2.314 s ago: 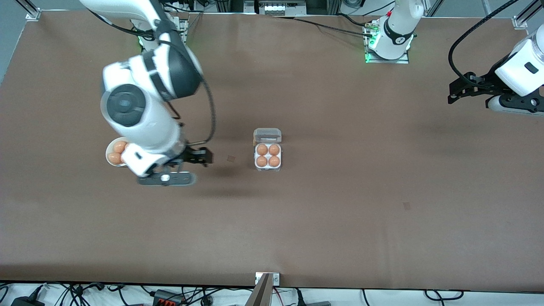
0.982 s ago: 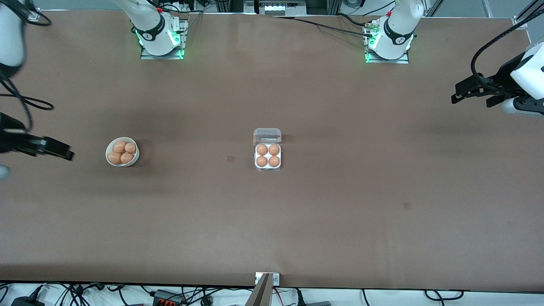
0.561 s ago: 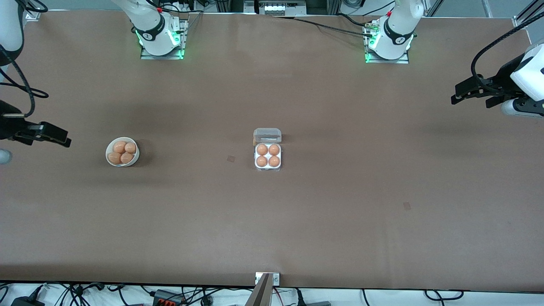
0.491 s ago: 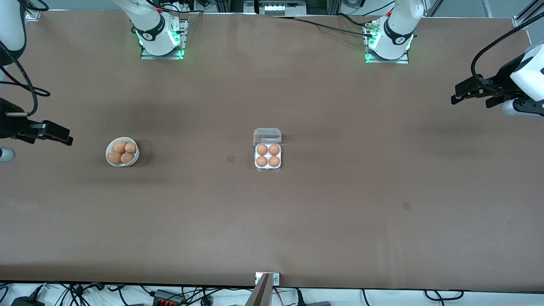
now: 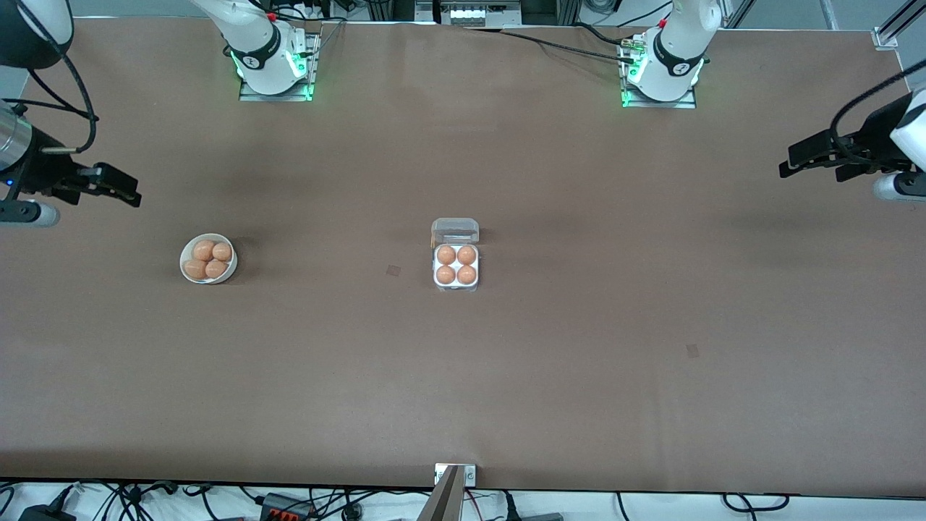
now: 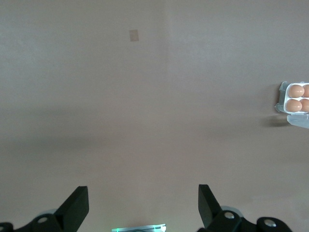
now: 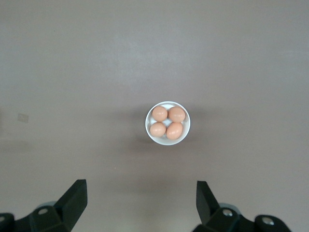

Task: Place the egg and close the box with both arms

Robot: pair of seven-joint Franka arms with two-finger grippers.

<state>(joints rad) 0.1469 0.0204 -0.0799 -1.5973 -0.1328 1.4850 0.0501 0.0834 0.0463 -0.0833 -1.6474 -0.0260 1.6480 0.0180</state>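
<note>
Box (image 5: 456, 273) sits mid-table, four eggs (image 5: 456, 265) seated, clear lid (image 5: 455, 230) standing open at its 12 o'clock edge. Bowl (image 5: 208, 258) at box's 9 o'clock. Left gripper (image 5: 810, 155) and right gripper (image 5: 116, 187) hang released over opposite table ends, empty. Risk: uneven push on lid skids light box or crushes eggs.

Box (image 6: 295, 99): you see it cut by the left wrist view's edge, four eggs showing.
Right arm (image 5: 29, 145): cut by the front view's edge.
Left arm (image 5: 901, 145): likewise cut.
</note>
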